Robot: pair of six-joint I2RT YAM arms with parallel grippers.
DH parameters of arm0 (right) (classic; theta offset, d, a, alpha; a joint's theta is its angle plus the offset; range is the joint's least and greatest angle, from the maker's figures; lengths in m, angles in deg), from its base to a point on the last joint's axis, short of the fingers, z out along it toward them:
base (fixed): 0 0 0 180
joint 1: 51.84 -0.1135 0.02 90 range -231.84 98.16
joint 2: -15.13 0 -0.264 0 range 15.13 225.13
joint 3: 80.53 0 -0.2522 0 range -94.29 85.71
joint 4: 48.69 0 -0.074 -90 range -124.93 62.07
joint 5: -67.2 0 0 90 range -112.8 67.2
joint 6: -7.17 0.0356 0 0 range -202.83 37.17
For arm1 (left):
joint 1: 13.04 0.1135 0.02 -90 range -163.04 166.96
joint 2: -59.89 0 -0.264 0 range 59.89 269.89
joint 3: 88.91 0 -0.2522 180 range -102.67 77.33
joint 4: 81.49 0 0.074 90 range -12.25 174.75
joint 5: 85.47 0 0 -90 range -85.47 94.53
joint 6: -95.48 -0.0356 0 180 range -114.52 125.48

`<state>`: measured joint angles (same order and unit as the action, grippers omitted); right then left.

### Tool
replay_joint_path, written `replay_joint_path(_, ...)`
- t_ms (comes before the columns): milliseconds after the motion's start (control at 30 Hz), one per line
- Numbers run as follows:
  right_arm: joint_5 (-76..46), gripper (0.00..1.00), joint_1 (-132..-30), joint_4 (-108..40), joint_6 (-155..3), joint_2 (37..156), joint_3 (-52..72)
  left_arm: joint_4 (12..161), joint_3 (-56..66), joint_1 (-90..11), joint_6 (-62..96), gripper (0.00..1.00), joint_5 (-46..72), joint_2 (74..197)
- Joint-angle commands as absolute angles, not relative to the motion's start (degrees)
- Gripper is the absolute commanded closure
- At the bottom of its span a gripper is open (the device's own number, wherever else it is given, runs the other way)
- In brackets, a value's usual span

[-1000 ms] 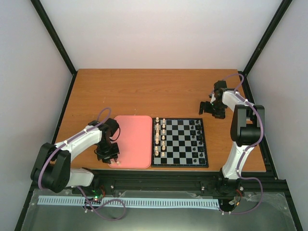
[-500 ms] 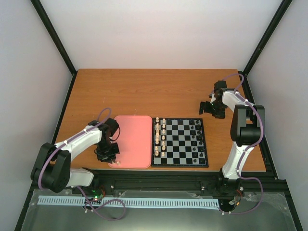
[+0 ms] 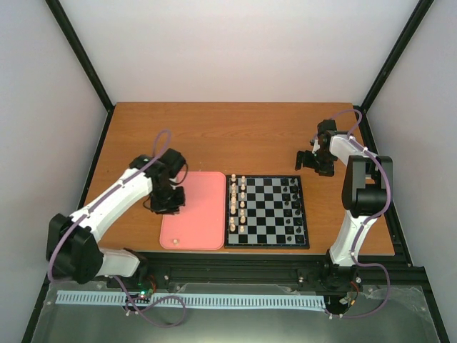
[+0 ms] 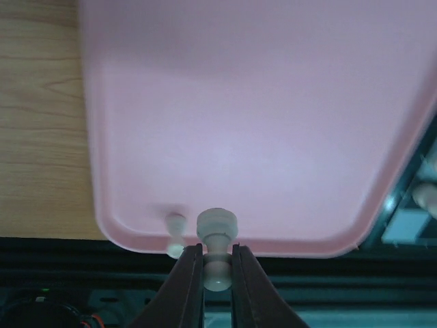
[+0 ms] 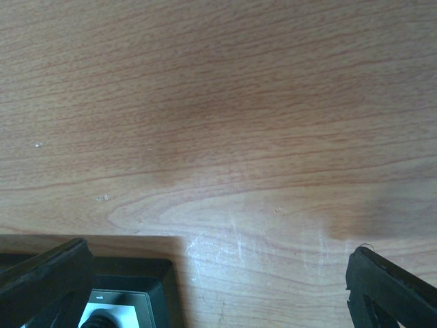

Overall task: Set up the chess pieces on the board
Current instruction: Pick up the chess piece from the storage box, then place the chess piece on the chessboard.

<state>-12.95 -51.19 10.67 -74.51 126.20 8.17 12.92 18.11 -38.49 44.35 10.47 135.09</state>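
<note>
The table (image 5: 218,102) is grained, scratched wood; the tray (image 4: 239,137) smooth matt plastic; the chess piece (image 4: 217,224) smooth too.

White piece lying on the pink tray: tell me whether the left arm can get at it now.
Probably not yet. Nothing blocks the tray piece, but the left fingers are shut on another white piece.

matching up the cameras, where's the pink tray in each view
top external: pink tray at centre-left, just left of the board.
left wrist: it fills most of the frame, above the left gripper shut on a white chess piece.
right wrist: not in it.
shared landmark: the board, at the right edge of the left wrist view and bottom left of the right wrist view.
</note>
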Motion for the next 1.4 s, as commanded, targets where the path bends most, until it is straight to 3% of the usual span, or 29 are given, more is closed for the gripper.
replay_joint_path(0,-13.57,0.00,-51.49,10.53,-75.00,125.36,7.79,8.20,10.93,-50.09,40.73,0.98,13.30,140.33)
replay_joint_path(167,-14.11,0.00,-51.49,10.67,-75.05,124.96,7.67,7.39,1.20,-62.02,36.93,0.98,16.18,148.47)
replay_joint_path(467,-14.84,0.00,-51.53,10.74,-75.11,123.53,7.46,5.03,-10.11,-74.29,32.69,0.99,14.41,158.90)
replay_joint_path(967,-15.19,0.00,-51.49,10.55,-75.00,121.83,7.80,15.07,-14.31,-79.31,31.29,0.98,13.85,168.73)
replay_joint_path(1367,-15.18,0.00,-51.49,10.43,-75.11,120.36,8.40,20.57,-10.82,-79.41,31.76,0.98,11.25,170.94)
